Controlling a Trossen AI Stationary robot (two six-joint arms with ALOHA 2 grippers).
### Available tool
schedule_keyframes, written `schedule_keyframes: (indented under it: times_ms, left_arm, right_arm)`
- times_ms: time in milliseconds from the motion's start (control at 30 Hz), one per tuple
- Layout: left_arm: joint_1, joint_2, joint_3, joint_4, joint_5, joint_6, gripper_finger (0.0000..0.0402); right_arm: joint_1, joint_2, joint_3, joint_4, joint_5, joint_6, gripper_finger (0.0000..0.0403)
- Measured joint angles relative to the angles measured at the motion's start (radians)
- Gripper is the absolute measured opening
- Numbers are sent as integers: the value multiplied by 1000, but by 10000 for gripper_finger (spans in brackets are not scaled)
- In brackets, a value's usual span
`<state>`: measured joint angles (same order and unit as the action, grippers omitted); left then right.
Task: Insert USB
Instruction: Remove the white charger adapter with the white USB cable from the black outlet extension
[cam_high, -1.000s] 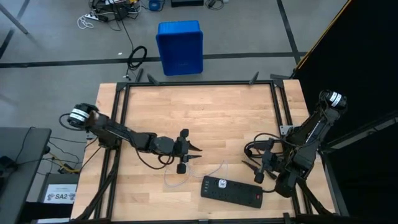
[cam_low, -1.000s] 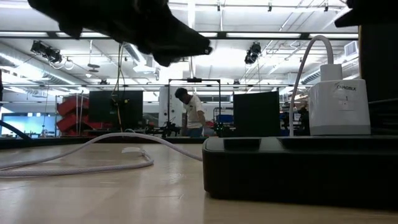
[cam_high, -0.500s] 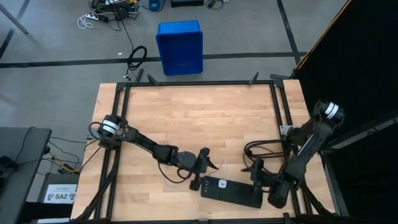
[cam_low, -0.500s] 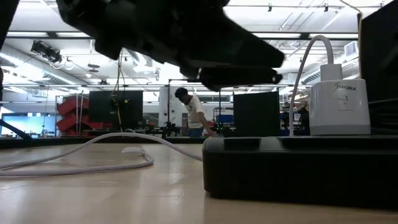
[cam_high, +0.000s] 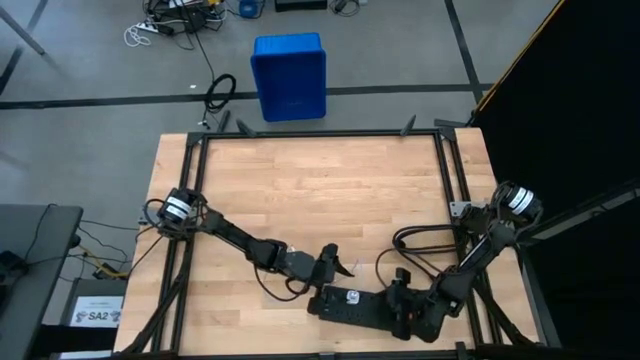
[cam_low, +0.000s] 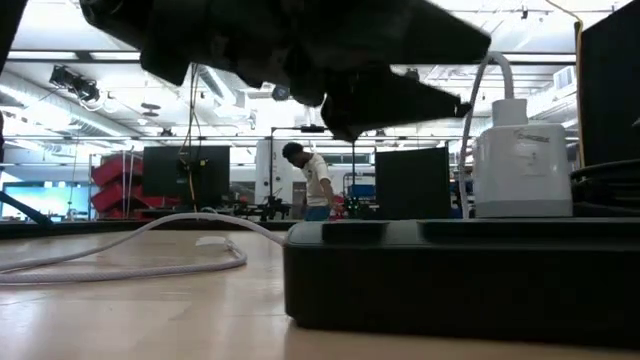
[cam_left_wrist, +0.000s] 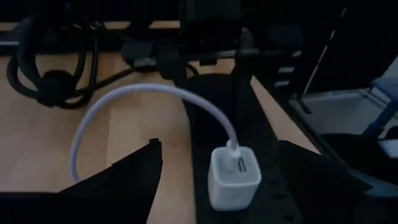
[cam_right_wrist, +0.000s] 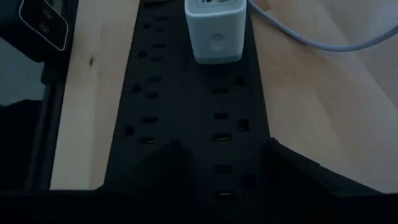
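Running from the top of the white cube adapter (cam_left_wrist: 233, 176), the USB (cam_left_wrist: 124, 99) cable rises, arcs over and comes down to lie on the wooden tabletop (cam_high: 320, 190); in the low view its whitish length (cam_low: 120, 262) stretches level across the wood toward the left arm's side. The adapter stands upright, plugged into the black power strip (cam_right_wrist: 186, 124), whose long axis lies along the tabletop's near edge. One plug of the cable sits in the adapter; the far end cannot be made out.

Left pincer (cam_high: 335, 268): hovering just beside the strip's end, over the adapter, fingers spread apart, holding nothing.

Right pincer (cam_high: 400, 296): at the strip's other end, fingers set wide either side of the strip body (cam_high: 362, 308); contact cannot be confirmed.

Beyond the tabletop, a blue bin (cam_high: 289, 75) stands on the floor. A person (cam_low: 312, 180) shows in the room behind.
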<state>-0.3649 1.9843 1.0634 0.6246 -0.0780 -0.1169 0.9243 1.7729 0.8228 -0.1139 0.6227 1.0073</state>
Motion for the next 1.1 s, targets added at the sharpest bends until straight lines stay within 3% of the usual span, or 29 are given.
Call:
schedule_keyframes:
  times_ms: [600, 1100]
  left_arm:
    - [-10, 89, 1, 11, -38, -50, 291]
    - [-9, 141, 30, 43, -54, -19, 192]
  right_arm:
    - [-70, 3, -3, 9, -19, -49, 171]
    - [-92, 3, -5, 23, -25, -94, 168]
